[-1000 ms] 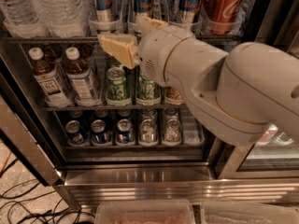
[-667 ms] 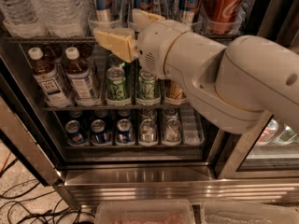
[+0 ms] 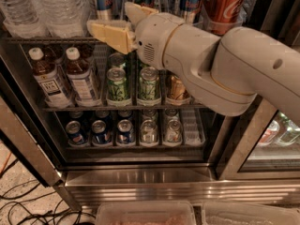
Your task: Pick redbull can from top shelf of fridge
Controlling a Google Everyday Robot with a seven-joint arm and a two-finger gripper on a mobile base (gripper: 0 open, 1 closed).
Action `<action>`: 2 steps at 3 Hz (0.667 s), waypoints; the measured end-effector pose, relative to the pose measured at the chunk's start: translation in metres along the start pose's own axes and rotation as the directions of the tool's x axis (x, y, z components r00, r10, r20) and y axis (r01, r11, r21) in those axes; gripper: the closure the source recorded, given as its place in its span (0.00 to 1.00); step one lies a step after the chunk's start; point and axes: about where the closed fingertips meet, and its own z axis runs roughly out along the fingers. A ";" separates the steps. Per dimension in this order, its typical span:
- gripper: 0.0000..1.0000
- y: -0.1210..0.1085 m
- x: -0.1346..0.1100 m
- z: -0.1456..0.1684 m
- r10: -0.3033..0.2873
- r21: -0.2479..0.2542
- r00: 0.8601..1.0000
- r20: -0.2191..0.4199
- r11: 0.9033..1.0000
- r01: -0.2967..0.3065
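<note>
Fridge [image 3: 140,177]: stainless display cooler with a dark frame and three wire racks in view. The steel sill runs along the bottom.

Top shelf [image 3: 28,40]: uppermost rack, cut off by the top edge of the frame. Clear lane trays hold the drinks.

Redbull can [image 3: 105,3]: slim, blue and silver, with some red lettering visible. It stands upright in a lane on the top shelf, just right of the water bottles [image 3: 61,11]. Its top is out of frame. More slim blue-silver cans sit in the lanes to its right, partly hidden by the arm. A wider red cola can [image 3: 225,3] stands further right.

Arm [image 3: 253,69]: big off-white housing that comes in from the right and covers much of the middle rack.

Hand [image 3: 109,17]: at the front edge of the top shelf, right in front of the redbull can's lane. Its two cream fingers [image 3: 112,35] are spread apart with a clear gap, and nothing is clamped between them. The lower finger lies level with the shelf edge, just below the can. The upper finger points up between the lanes. Whether either finger touches the can can't be told.

Middle rack: tea bottles [image 3: 49,81] on the left, green cans [image 3: 117,86] in the centre.

Bottom rack: a row of small cans [image 3: 101,132].
</note>
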 end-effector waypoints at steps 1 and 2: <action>0.30 0.001 0.002 0.007 -0.004 -0.026 1.000 -0.005 1.000 0.004; 0.28 -0.002 0.005 0.014 -0.010 -0.033 1.000 -0.017 0.999 0.009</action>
